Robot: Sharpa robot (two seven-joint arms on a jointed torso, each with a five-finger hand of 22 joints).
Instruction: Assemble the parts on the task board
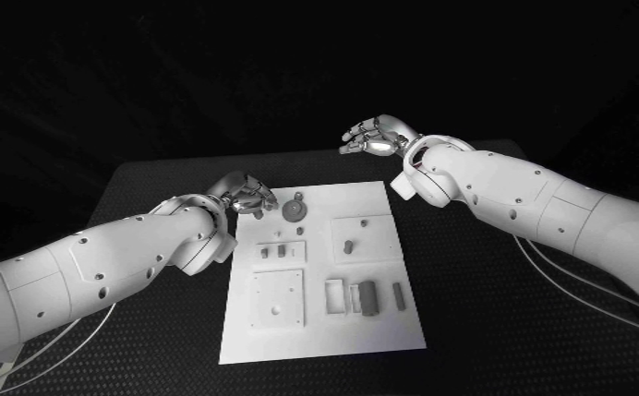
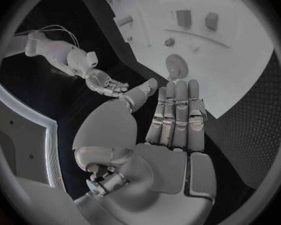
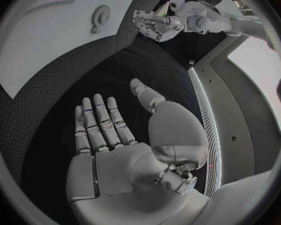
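Both hands empty, nothing picked up; judged to be the approach stage, before any part is grasped. Task board (image 1: pixel 326 271) lies flat in the middle of the black table (image 1: pixel 160 184), long side running away from the robot. Left hand (image 1: pixel 244 196) hovers at the board's far left corner, fingers loosely curled in the head view; the left wrist view shows its palm flat, fingers (image 2: pixel 178 115) straight and side by side, thumb out to one side, holding nothing. Right hand (image 1: pixel 377 137) hangs beyond the board's far right corner, over bare table, well apart from any part; in the right wrist view its fingers (image 3: pixel 100 125) are extended and slightly fanned, thumb apart, empty. Parts on the board: a gear-like round piece (image 1: pixel 295 209) near the far edge, just beside the left hand; small blocks (image 1: pixel 276 251) in a recessed square below it; a short peg (image 1: pixel 349 247) in the right-hand square; upright grey blocks (image 1: pixel 362 298) near the front right, beside a rectangular frame (image 1: pixel 334 296); a square plate (image 1: pixel 279 299) at front left. Whether any part is already seated, cannot tell. Next move, by judgement: the left hand is nearest the gear piece, so lower onto it, bring thumb against fingers for a pinch. The piece lies flat and thin; edge grip likely awkward, may slide on the smooth board.
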